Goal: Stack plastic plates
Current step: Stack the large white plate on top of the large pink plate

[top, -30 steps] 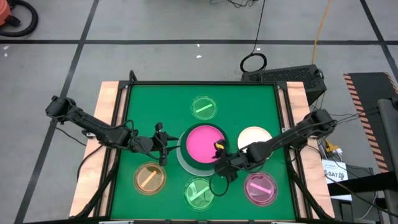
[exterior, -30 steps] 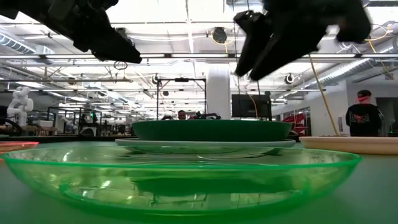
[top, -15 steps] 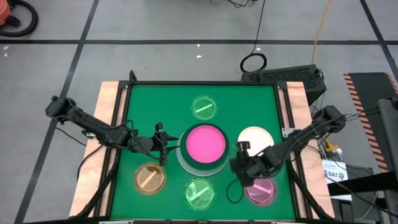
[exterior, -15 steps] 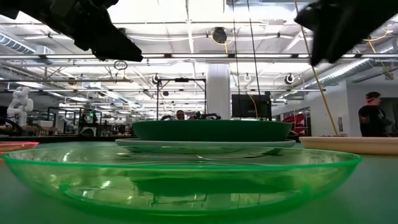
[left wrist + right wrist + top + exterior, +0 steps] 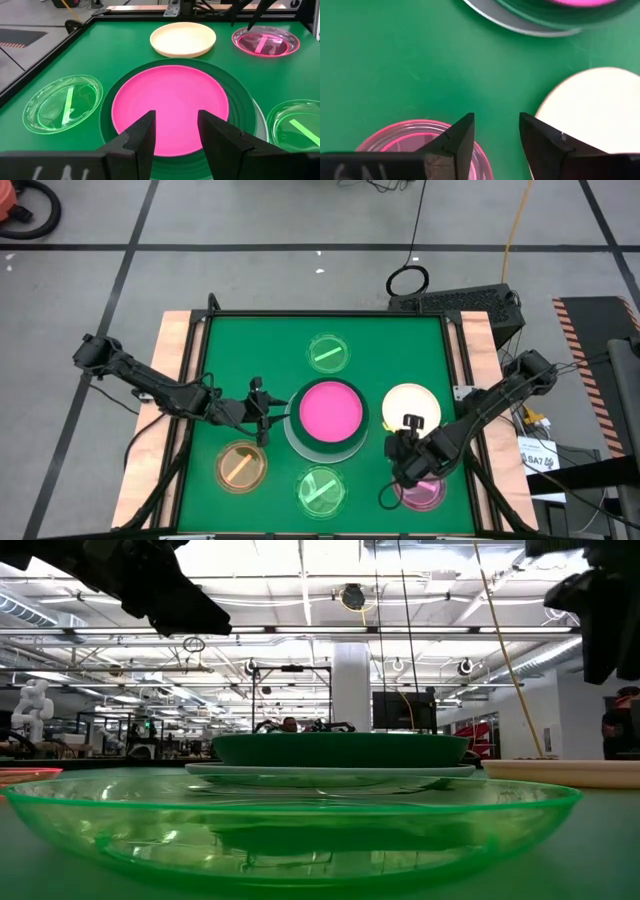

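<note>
**Plates on the green counter, partly stacked**

On the counter (image 5: 220, 340), the bright pink plate (image 5: 331, 410) tops the dark green plate (image 5: 240, 95) and a pale one. The cream plate (image 5: 409, 404) lies alone. The right end effector (image 5: 400, 464), fingers apart and empty, hovers by the striped pink plate (image 5: 428, 492). The left end effector (image 5: 268, 412), parted and empty, waits beside the stack. A white sheet at the right reads "SA7".

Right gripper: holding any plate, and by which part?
Nothing held. The right gripper is open and empty above the mat between the pink striped plate and cream plate.
</note>
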